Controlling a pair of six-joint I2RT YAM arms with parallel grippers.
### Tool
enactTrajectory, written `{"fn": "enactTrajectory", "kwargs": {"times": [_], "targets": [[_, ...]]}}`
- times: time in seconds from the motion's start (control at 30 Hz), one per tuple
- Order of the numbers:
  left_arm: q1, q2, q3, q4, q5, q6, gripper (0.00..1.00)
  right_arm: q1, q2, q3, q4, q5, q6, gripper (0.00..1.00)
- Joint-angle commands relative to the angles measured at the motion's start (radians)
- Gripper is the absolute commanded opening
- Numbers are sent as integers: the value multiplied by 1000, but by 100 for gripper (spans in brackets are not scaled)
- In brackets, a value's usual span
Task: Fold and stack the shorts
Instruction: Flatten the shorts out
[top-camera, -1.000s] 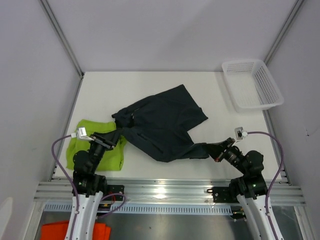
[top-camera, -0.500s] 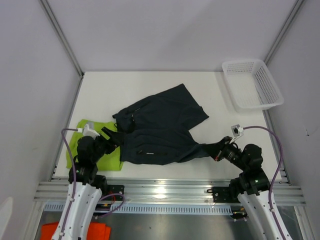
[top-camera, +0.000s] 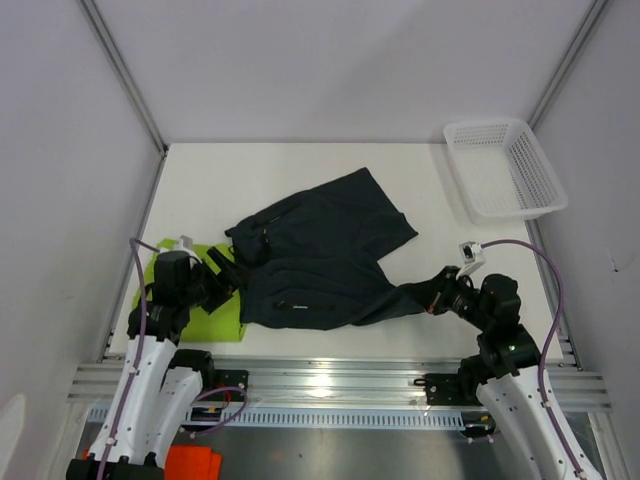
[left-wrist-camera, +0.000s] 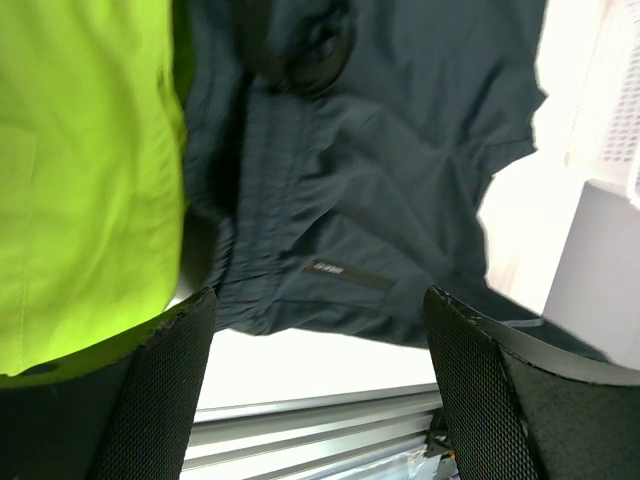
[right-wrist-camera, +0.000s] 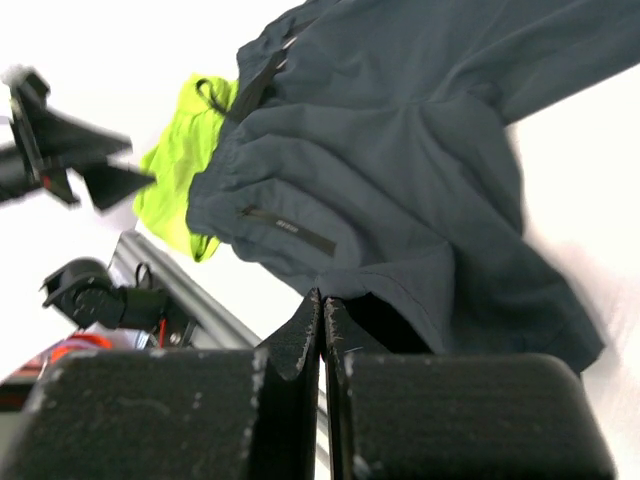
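Splayed claw (left-wrist-camera: 315, 305); lime shorts (left-wrist-camera: 80, 150) touching navy shorts (left-wrist-camera: 380, 160)

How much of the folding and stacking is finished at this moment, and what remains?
Done, it seems: the green shorts lie as a compact rectangle. In hand: the right gripper pinches an edge of the dark shorts, which are spread out and rumpled; the left gripper hangs open, holding nothing. Left: fold the dark pair, then stack the two.
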Motion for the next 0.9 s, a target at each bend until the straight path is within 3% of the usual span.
{"fn": "enactTrajectory", "kwargs": {"times": [0.0, 0.13, 0.2, 0.23, 0.3, 0.33, 0.47, 0.57, 0.6, 0.7, 0.77, 0.8, 0.87], "targets": [[-2, 75, 112, 0, -19, 50, 85, 16, -26, 17, -14, -56, -1, 0], [-2, 207, 212, 17, -56, 84, 86, 65, -66, 4, -73, -83, -10, 0], [-1, 250, 270, 23, -108, 88, 88, 108, -66, 12, -113, -70, -28, 12], [-1, 297, 285, 34, -120, 90, 88, 124, -57, 26, -132, -41, -36, 41], [2, 340, 333, 49, -146, 91, 88, 136, -26, 57, -147, 37, -29, 71], [5, 362, 344, 60, -160, 91, 89, 136, -5, 73, -138, 71, -21, 91], [33, 492, 430, 115, -188, 96, 89, 139, 204, 230, -132, 283, -48, 95], [53, 570, 512, 140, -214, 119, 90, 139, 466, 377, -66, 352, -110, 93], [53, 635, 555, 135, -212, 125, 90, 138, 624, 429, -61, 364, -122, 92], [102, 785, 652, 128, -205, 148, 90, 136, 866, 653, -55, 397, -171, 89], [119, 903, 721, 115, -150, 170, 89, 135, 1151, 835, -75, 433, -202, 87], [123, 904, 738, 115, -149, 170, 89, 133, 1152, 903, -92, 453, -207, 87], [128, 1009, 792, 89, -145, 190, 88, 128, 1346, 1109, -144, 490, -225, 85]]}}
